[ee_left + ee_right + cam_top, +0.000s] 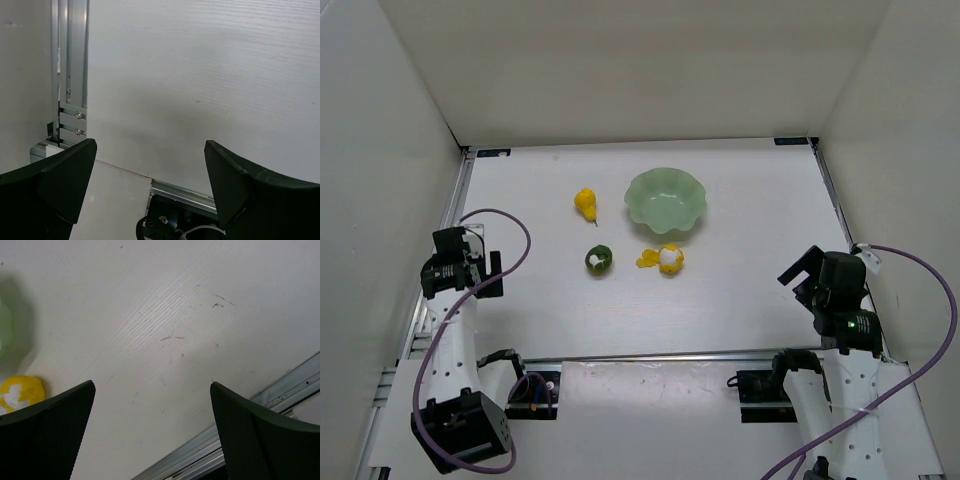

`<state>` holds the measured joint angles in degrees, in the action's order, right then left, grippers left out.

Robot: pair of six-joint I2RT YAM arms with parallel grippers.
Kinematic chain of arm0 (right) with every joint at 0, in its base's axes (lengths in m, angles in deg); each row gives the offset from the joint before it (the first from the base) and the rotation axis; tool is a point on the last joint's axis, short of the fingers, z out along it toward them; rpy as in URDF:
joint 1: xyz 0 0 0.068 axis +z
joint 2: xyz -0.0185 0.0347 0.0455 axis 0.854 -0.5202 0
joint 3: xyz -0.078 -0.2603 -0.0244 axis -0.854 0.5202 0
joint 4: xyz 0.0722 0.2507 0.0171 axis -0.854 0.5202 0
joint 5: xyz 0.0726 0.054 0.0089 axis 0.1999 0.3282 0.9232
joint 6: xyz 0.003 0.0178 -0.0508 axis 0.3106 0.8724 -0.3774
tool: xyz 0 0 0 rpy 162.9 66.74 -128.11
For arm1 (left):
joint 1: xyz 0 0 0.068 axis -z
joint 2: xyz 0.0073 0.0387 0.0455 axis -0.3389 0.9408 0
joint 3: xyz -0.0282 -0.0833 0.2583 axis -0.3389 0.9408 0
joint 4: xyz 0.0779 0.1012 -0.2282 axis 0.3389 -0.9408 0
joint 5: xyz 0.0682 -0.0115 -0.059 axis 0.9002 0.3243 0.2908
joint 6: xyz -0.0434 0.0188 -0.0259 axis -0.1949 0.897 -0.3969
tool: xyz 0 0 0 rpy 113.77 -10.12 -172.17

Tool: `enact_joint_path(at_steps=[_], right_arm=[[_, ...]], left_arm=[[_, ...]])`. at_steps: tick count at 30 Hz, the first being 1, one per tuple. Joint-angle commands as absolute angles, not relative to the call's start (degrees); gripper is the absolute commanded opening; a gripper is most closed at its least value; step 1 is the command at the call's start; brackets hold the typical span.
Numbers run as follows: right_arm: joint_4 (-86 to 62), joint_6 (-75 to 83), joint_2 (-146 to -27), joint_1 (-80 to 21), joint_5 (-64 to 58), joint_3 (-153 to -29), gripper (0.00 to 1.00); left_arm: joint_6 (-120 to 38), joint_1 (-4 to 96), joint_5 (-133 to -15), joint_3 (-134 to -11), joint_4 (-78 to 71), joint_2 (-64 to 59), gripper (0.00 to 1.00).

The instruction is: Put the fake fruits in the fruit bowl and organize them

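Evidently no fruit is loaded yet: the pale mint-green round bowl with a scalloped rim (642, 188) stands empty on the white tabletop (750, 310), toward the far middle of the overhead view. All three fruits lie on the table outside it. Taking the bowl as dial centre, the yellow plastic pear (585, 203) lies at 9 o'clock, near the rim but apart from it. The yellow-and-white peeled-looking plastic fruit (667, 259) lies at 6 o'clock, just beside the rim. The round dark green plastic fruit with a white patch (599, 259) lies at about 8 o'clock, farther out.

Left gripper (150, 145): jaws spread to full width, nothing between them. Its wrist view shows bare table and aluminium rails (70, 75). It sits at the near left edge, well apart from every fruit.

Right gripper (152, 386): jaws likewise wide apart and empty, near the right edge. The peeled-looking fruit shows at 8 o'clock in its wrist view, with a green blur of the bowl above it.

Assessment: the first pick is the step in hand, with no approach made. The peeled-looking fruit appears the nearest candidate for the right arm, the pear and the green fruit for the left. The next move calls for carrying a gripper over the chosen fruit, descending with the jaws straddling it, and closing gently — small rounded plastic may roll out of an off-centre pinch.
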<state>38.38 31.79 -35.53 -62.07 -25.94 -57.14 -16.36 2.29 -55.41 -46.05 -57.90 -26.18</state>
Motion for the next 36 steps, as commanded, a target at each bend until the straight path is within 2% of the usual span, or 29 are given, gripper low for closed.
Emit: enact_joint_path(at_steps=[1,6,8,10,13,16,21,26,36], right_arm=[[38.69,31.22,-35.63,-62.26,-25.12,-57.55,1.0],[36.15,28.75,-38.0,-62.26,-21.06,-57.02,1.0],[34.3,28.75,-39.58,-61.65,-20.36,-57.02,1.0],[32.2,28.75,-41.25,-61.03,-19.83,-56.49,1.0],[30.35,30.15,-45.82,-60.5,-19.31,-57.02,1.0],[29.2,31.64,-51.0,-59.98,-18.78,-57.02,1.0],[26.3,32.27,-54.87,-58.83,-18.25,-57.02,1.0],[26.3,30.77,-59.53,-58.83,-19.75,-58.69,1.0],[25.77,29.63,-67.44,-58.83,-22.65,-63.09,1.0]], left_arm=[[-13.79,2.23,-61.08,-48.02,-59.46,-26.28,1.0],[-13.68,11.26,-63.65,-58.65,-63.26,-17.43,1.0],[-15.09,18.99,-60.41,-65.15,-62.22,-13.11,1.0],[-15.7,28.01,-56.03,-70.07,-61.6,-4.5,1.0],[-15.7,35.95,-55.04,-82.98,-61.59,9.99,1.0],[-19.64,38.09,-57.48,-103.93,-64.56,25.46,1.0],[-26.15,38.09,-55.84,-125.71,-68.26,45.43,1.0],[-27.39,38.09,-55.2,-127.49,-65.64,54.67,1.0],[-27.39,38.09,-58.11,-125.21,-60.19,60.3,1.0]])
